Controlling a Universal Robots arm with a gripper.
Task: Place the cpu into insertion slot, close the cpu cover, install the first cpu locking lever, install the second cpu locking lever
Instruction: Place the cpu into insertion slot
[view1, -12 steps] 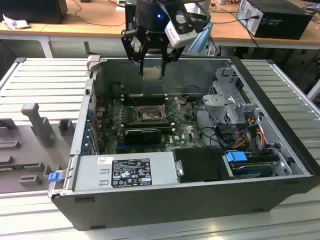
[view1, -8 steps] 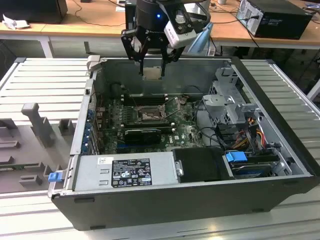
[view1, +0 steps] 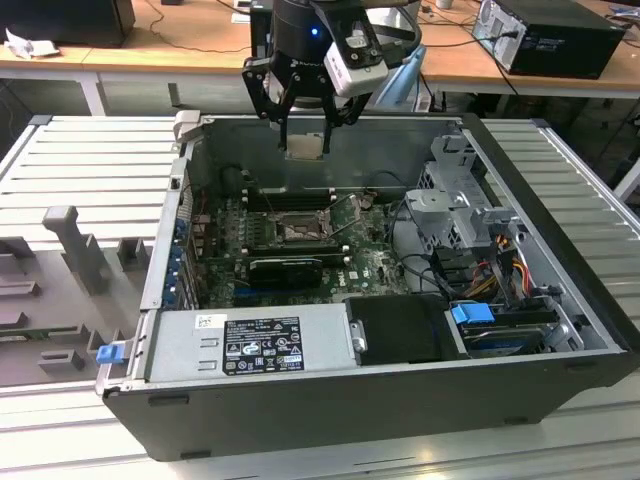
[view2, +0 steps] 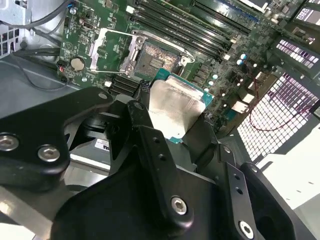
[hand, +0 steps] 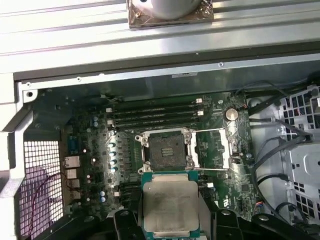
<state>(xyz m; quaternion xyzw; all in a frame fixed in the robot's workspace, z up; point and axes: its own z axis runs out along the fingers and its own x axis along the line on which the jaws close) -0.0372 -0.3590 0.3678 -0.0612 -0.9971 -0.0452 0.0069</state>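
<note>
My gripper (view1: 305, 143) hangs above the open computer case and is shut on the cpu (view1: 304, 148), a flat square beige-silver chip held level by its edges. In both wrist views the cpu (hand: 171, 202) (view2: 175, 107) sits between the black fingers (view2: 141, 117). The insertion slot (hand: 165, 151) (view1: 298, 231) (view2: 157, 56) lies uncovered on the green board, below the chip and offset from it. The cpu cover (hand: 212, 148) (view2: 111, 50) is swung open beside the socket. Thin wire locking levers (hand: 210, 131) stand loose along the cover.
Long black memory slots (hand: 155, 114) run beside the socket. A black card (view1: 285, 268) lies on the socket's other side. A power supply (view1: 250, 345) fills the case front, with a drive cage (view1: 465, 215) and cables at the exterior view's right. The case walls (view1: 190, 170) enclose the board.
</note>
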